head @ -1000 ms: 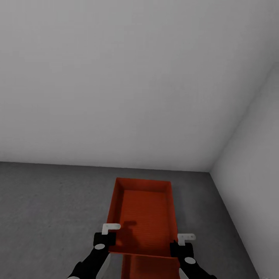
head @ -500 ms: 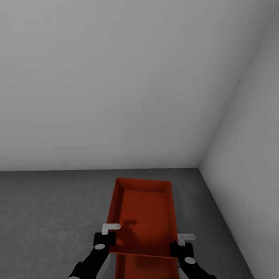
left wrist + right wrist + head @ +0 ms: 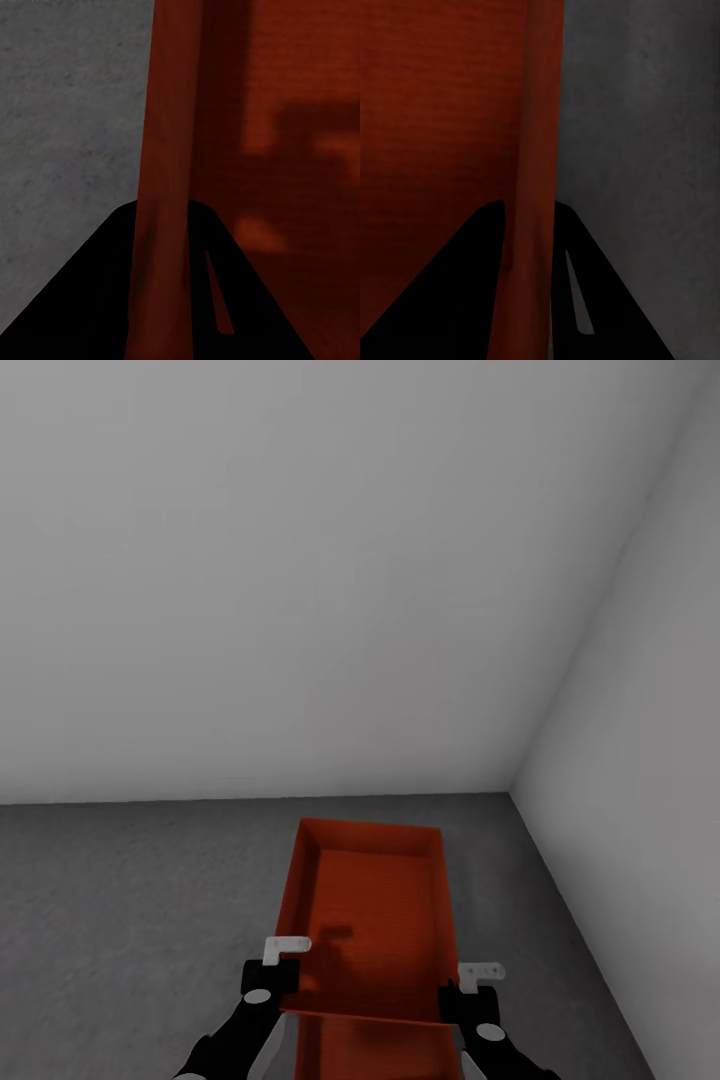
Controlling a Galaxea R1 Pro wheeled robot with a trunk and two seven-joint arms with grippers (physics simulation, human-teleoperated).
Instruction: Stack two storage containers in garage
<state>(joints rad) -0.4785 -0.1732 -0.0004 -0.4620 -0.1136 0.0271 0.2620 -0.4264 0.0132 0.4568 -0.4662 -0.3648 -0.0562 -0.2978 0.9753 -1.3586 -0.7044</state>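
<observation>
— While both arms carry it, where's the orange-red ribbed shallow storage bin (image 3: 372, 920)?

— Left pincer (image 3: 268, 982) and right pincer (image 3: 468, 992) each clamp a side wall, over the dark grey concrete floor (image 3: 120, 900), near the white-walled corner (image 3: 515, 785).

— Next?

— Probably lowering it level, then releasing.

Orange-red container (image 3: 372, 920) held level above dark grey floor (image 3: 120, 920), left gripper (image 3: 270, 982) and right gripper (image 3: 462, 1000) clamped on its side walls. Second container (image 3: 372, 1050) partly visible beneath. White walls (image 3: 300, 560) meet at corner.
</observation>
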